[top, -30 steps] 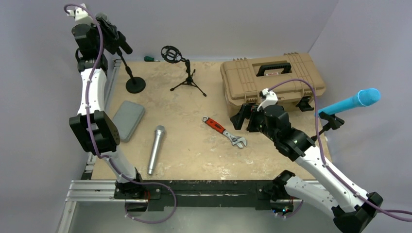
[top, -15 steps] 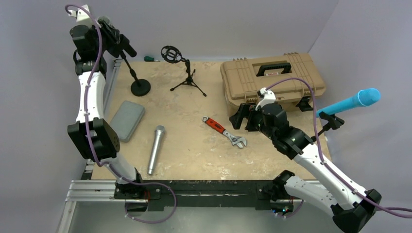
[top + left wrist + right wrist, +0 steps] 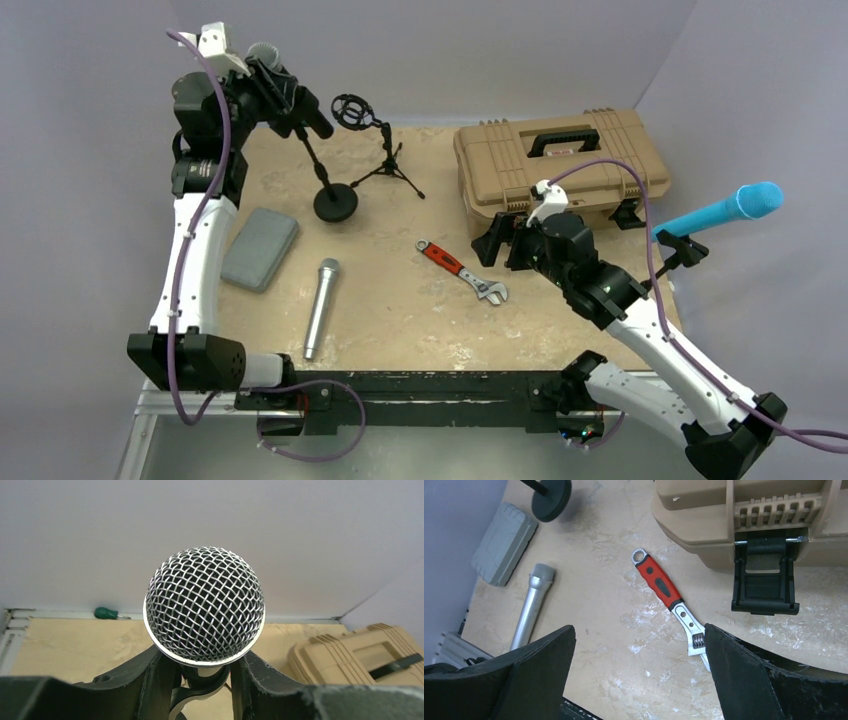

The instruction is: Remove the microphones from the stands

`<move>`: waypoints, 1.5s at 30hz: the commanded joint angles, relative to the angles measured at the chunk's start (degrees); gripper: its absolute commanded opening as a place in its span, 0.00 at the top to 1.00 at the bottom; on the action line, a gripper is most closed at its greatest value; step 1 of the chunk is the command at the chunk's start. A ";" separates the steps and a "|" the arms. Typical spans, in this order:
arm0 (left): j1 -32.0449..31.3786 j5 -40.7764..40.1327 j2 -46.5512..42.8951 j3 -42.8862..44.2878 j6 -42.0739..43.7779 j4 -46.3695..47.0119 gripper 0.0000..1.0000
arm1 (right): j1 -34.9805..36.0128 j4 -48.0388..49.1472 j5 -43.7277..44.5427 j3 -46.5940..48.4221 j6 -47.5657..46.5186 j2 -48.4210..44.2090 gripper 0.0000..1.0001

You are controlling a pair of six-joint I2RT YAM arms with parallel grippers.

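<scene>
Mic (image 3: 204,611) gripped in L hand (image 3: 200,680), mesh head past fingers (image 3: 150,680).

**Spotter:** Left side first, what's where?

**Me:** High at the far left, the microphone (image 3: 204,611) sits between my left jaws, atop the stand (image 3: 335,203). Its pole slants down to a base hanging above the surface (image 3: 400,300). The pouch (image 3: 260,248) lies left of that base, and a loose microphone (image 3: 322,305) lies nearer the front edge.

**Spotter:** And behind?

**Me:** A tripod stand (image 3: 385,165) is just behind the base, to its right. The screwdriver (image 3: 105,613) is along the back edge.

**Spotter:** Right side?

**Me:** The wrench (image 3: 462,271) lies mid-surface, left of my right jaws. The toolbox (image 3: 560,160) sits behind it, back right. A clamped microphone (image 3: 720,212) juts out past the right edge.
</scene>
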 commanded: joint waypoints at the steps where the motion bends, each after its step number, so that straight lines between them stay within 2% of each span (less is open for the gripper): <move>1: -0.71 2.11 -5.21 -2.25 -3.84 3.45 1.00 | 0.23 2.25 -1.36 0.58 -0.91 -1.85 0.01; 7: -4.71 6.98 -10.87 -7.36 -5.35 0.81 1.00 | 0.21 2.61 -1.36 1.00 -1.45 -2.33 0.01; 11: -9.37 8.02 -15.09 -10.76 -2.68 -0.85 1.00 | 0.30 3.55 -1.50 0.95 -1.82 -1.85 0.01; 18: -15.13 11.38 -19.12 -13.12 0.69 -4.71 1.00 | 0.27 7.42 -8.14 1.89 -3.70 -2.38 0.01; 22: -16.85 14.28 -20.79 -14.64 3.31 -6.47 1.00 | 0.34 8.47 -12.63 4.53 -7.42 -2.54 0.01; 27: -19.41 17.92 -21.44 -18.08 2.55 -5.36 1.00 | 0.38 8.90 -13.07 10.20 -11.18 -0.77 0.01; 33: -21.64 16.80 -23.31 -21.49 3.20 -4.54 1.00 | 1.88 10.12 -12.35 17.39 -11.71 5.23 0.01; 34: -21.63 16.50 -23.80 -22.11 3.37 -4.28 0.95 | 2.80 10.48 -10.96 18.12 -11.41 6.18 0.01; 38: -21.64 14.94 -25.97 -22.83 5.01 -5.04 0.61 | 8.14 9.78 -3.12 22.15 -10.47 10.32 0.01; 42: -21.60 14.36 -28.33 -22.62 7.44 -6.24 0.19 | 16.20 8.02 7.79 27.11 -10.10 14.81 0.01; 45: -21.65 12.85 -30.48 -22.39 9.59 -7.10 0.01 | 21.47 6.20 17.35 31.13 -8.77 18.72 0.01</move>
